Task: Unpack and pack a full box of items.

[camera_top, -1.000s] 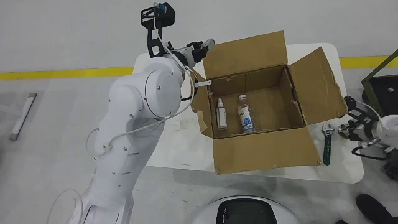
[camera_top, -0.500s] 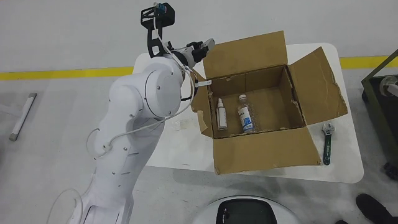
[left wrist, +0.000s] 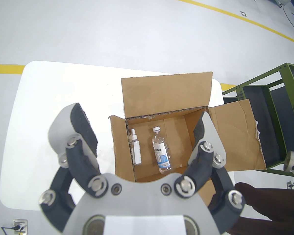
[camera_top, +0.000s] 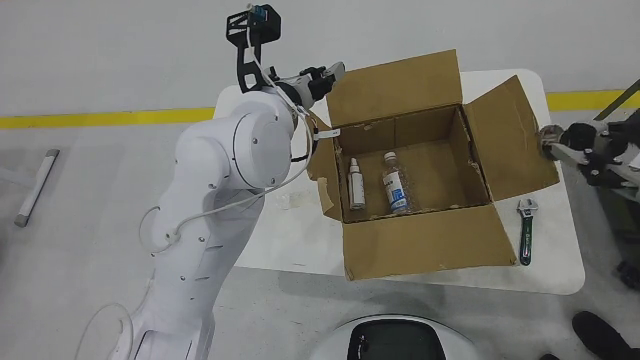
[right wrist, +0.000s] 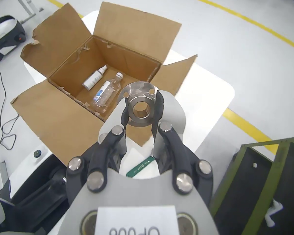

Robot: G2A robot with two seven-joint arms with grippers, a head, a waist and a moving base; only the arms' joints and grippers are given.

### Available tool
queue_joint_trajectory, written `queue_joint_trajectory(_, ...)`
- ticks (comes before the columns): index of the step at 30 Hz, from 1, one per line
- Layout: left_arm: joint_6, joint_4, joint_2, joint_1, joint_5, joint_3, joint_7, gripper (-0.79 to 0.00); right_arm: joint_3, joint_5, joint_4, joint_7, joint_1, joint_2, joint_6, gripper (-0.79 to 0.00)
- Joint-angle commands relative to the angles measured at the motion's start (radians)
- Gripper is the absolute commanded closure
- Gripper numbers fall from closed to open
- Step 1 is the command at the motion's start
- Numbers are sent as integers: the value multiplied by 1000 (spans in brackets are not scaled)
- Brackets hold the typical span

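A cardboard box (camera_top: 430,242) is set on the right half of the table (camera_top: 285,235), its four flaps folded outward. On the left part of its floor a spray bottle (camera_top: 356,184) and a water bottle (camera_top: 395,183) are laid side by side, the spray bottle leftmost, caps pointed far. A wrench (camera_top: 525,230) is laid on the table right of the near flap. A metal flange (camera_top: 549,138) is gripped in the right gripper (right wrist: 140,103) just beyond the right flap. The left gripper (left wrist: 142,118) is held beside the box's far left corner. A cart (left wrist: 259,99) is placed right of the table.
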Motion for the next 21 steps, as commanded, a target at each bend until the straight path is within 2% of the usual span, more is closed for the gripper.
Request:
queue_joint_trajectory(1, 0, 0, 0, 0, 0, 0, 0, -785, -118, -70, 0, 24, 72, 9, 15, 0)
queue_joint_trajectory(7, 0, 0, 0, 0, 0, 0, 0, -785, -500, -308, 107, 19, 310, 6, 61, 0)
queue_joint_trajectory(12, 0, 0, 0, 0, 0, 0, 0, -785, -788, -372, 293, 3, 540, -34, 98, 0)
queue_joint_trajectory(16, 0, 0, 0, 0, 0, 0, 0, -785, -949, -389, 404, 13, 681, -72, 116, 0)
queue_joint_trajectory(21, 0, 0, 0, 0, 0, 0, 0, -785, -1085, -441, 499, 15, 784, -115, 168, 0)
